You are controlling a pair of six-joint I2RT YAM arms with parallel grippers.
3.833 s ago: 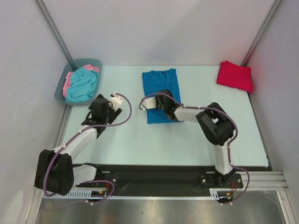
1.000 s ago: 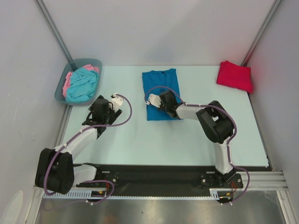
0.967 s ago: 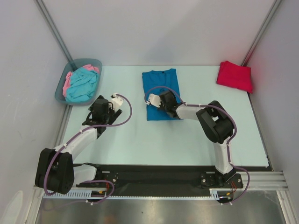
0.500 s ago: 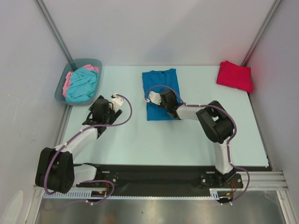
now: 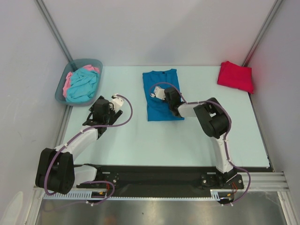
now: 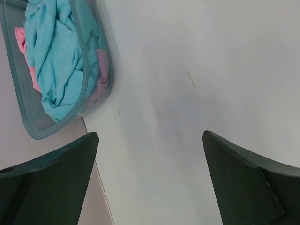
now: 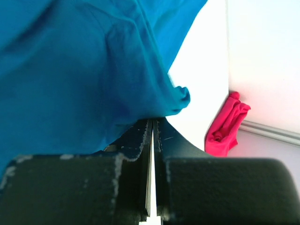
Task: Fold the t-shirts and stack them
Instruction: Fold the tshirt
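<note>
Blue t-shirt [image 5: 161,78]: spread out on the far half of the table [image 5: 187,140].
Right gripper [image 7: 151,123]: over the shirt, fingers clenched on a raised fold of it.
Red t-shirt [image 5: 235,76]: folded, well to its right.
Bin [image 5: 63,91]: well to its left, holding a crumpled turquoise t-shirt [image 5: 84,85] and pink t-shirt [image 5: 68,80].
Left gripper [image 6: 150,132]: I see it spread wide and empty, near the bin.
</note>
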